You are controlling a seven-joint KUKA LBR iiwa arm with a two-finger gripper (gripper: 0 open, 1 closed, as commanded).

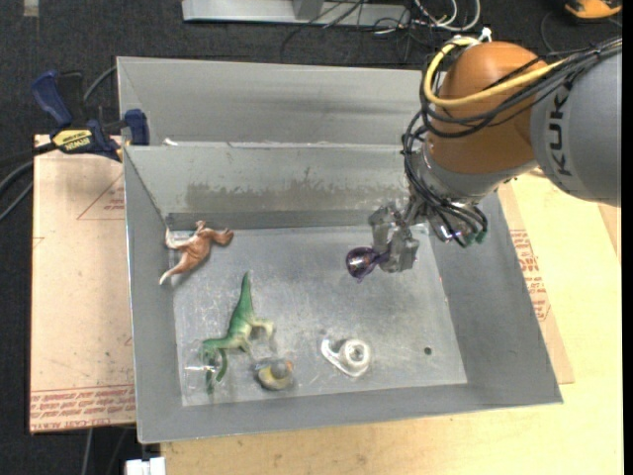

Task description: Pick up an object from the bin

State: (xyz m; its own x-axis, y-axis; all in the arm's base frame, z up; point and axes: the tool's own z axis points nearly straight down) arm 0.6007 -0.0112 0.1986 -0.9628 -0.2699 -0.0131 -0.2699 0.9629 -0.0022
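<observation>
My gripper [394, 248] hangs over the bin's right rear part, its grey fingers pointing down. A small dark purple rounded thing [360, 261] lies just left of the fingertips, touching or nearly touching them; nothing shows between the fingers. A clear and white round piece [347, 355] lies well in front of the gripper, on the floor near the bin's front.
A green toy dinosaur [235, 330] lies at the front left, with a small round brownish thing [274, 373] beside it. An orange-tan toy dinosaur [197, 250] lies at the rear left. The arm with its orange cover looms over the bin's right rear corner.
</observation>
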